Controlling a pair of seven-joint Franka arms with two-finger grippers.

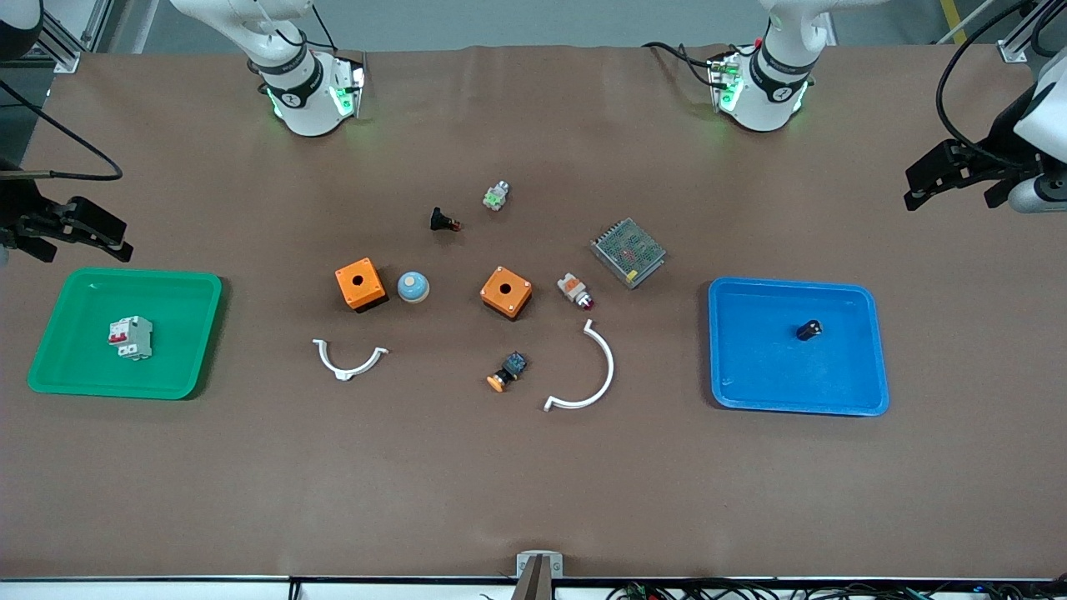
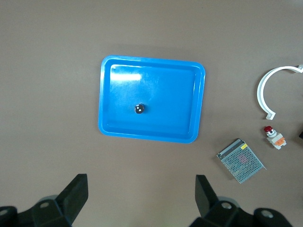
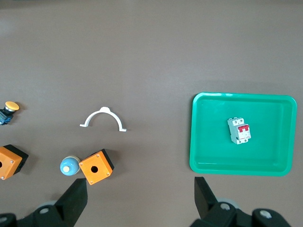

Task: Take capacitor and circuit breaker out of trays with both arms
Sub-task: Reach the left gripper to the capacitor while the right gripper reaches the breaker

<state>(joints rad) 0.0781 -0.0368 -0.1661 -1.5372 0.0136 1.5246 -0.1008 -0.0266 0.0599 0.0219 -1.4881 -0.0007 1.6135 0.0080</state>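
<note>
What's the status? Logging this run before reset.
Left gripper and right gripper open, empty, raised beside the trays. Capacitor in blue tray; breaker in green tray. Nothing obstructing.

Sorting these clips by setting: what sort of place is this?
Probably a robotics lab bench: a brown-covered table with two trays, the breaker in the green tray, the capacitor in the blue tray, loose electrical parts between.

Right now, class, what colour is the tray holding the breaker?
Green tray; the breaker shows best in the right wrist view.

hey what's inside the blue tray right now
Only the capacitor lies in the blue tray, loose on its floor. Nothing covers the tray, so its whole inside shows.
</note>
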